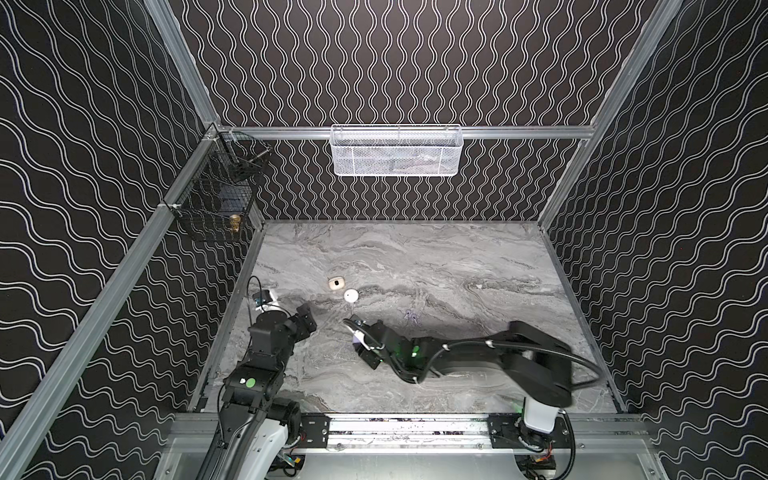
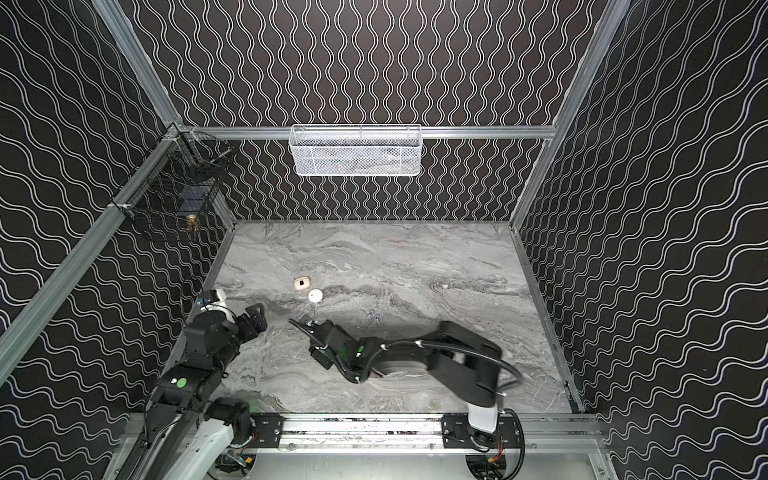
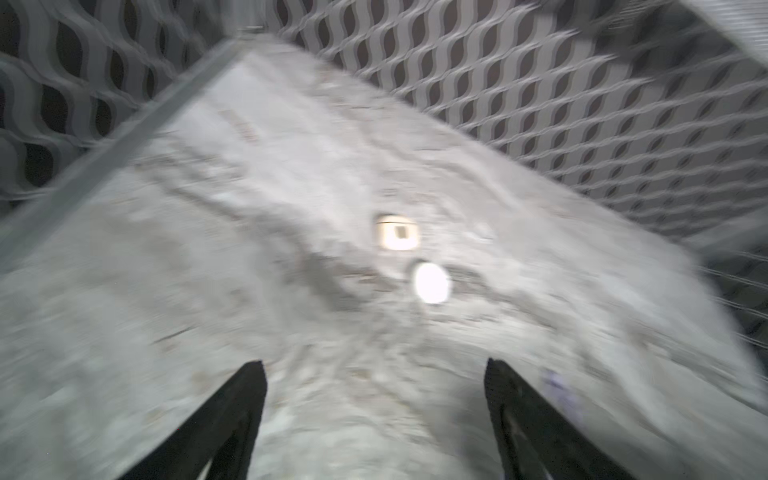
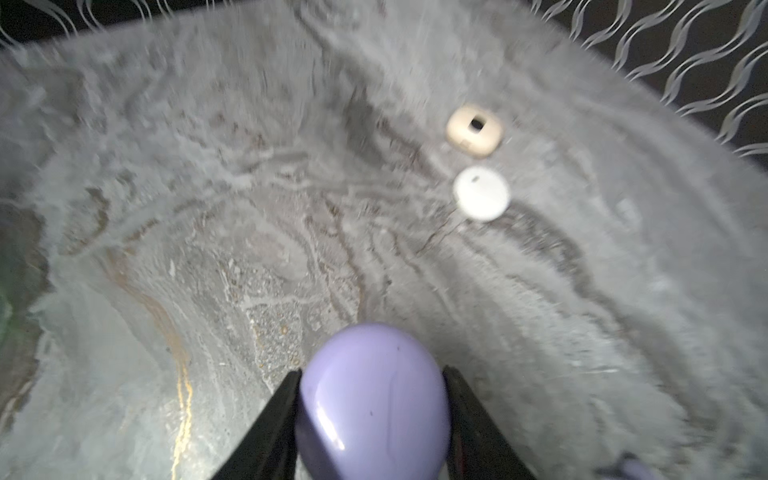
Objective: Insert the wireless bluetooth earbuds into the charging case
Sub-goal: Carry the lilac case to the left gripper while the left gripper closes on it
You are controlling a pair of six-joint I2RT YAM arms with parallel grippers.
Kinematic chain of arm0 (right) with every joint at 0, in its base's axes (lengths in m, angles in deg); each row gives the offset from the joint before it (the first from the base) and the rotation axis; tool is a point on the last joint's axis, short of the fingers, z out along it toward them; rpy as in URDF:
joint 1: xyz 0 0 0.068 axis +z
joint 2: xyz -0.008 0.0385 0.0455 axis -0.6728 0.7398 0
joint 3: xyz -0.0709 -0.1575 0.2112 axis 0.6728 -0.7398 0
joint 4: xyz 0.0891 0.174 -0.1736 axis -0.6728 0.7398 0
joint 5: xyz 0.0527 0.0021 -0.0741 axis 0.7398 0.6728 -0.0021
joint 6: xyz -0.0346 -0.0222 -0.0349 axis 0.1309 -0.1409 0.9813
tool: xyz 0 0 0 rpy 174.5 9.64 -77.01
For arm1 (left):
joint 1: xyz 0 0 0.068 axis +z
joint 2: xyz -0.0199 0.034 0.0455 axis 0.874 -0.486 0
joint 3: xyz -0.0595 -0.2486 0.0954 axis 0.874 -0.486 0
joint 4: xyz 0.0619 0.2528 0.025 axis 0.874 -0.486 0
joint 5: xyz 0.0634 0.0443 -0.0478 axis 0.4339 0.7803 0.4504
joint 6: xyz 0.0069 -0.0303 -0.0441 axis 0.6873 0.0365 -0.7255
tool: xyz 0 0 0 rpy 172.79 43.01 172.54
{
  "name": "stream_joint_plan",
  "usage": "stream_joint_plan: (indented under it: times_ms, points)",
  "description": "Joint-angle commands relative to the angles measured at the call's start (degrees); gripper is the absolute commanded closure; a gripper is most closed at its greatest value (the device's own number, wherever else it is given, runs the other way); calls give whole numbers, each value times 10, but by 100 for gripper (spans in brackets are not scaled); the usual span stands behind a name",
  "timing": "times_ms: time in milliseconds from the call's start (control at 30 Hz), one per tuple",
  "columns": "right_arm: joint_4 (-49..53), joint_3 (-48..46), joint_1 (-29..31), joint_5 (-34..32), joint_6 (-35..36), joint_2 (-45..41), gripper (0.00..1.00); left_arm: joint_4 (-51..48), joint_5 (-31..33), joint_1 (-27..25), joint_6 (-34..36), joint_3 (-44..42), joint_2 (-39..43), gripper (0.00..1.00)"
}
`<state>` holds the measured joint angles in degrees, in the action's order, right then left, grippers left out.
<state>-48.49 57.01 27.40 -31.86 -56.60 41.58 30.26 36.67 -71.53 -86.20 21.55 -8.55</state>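
currently my right gripper (image 4: 372,370) is clamped on the lilac case (image 4: 374,415), one jaw on each flank of its glossy rounded shell. the left gripper (image 3: 372,362) is spread wide with nothing between its jaws, over bare tabletop (image 1: 457,257).

the only buds i can make out are the lilac earbuds (image 1: 411,316), lying close together on the marble. in both top views they sit at roughly three o'clock from the right gripper, near it but clear of it. i judge them featherlight, stiff, slick plastic, likely to skitter or flip if nudged. so i would pinch one gently across its stem with the free left gripper.

the cream case (image 1: 336,283) and the round white case (image 1: 351,295) lie at about eleven and twelve o'clock from the right gripper, well apart from the buds. whether the lilac case's lid is open i cannot tell.
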Motion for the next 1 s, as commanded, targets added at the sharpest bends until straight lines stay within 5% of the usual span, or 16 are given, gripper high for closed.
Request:
stream_joint_plan:
  times_ms: [0,167,333,667,967]
  points:
    - [-63,-48,1,-47,77,-78,68,53,-208,0,22,15,-29,21]
    - [-165,-159,0,-48,148,-221,67,142,-374,0,4,10,-89,32]
    - [-213,-226,0,-6,193,-315,66,241,-460,-13,-36,-17,-102,37]
    - [-230,-225,1,-18,251,-311,70,239,-388,-175,1,-11,-92,42]
    - [-228,-206,2,34,239,-294,73,247,-369,-213,10,2,-112,53]
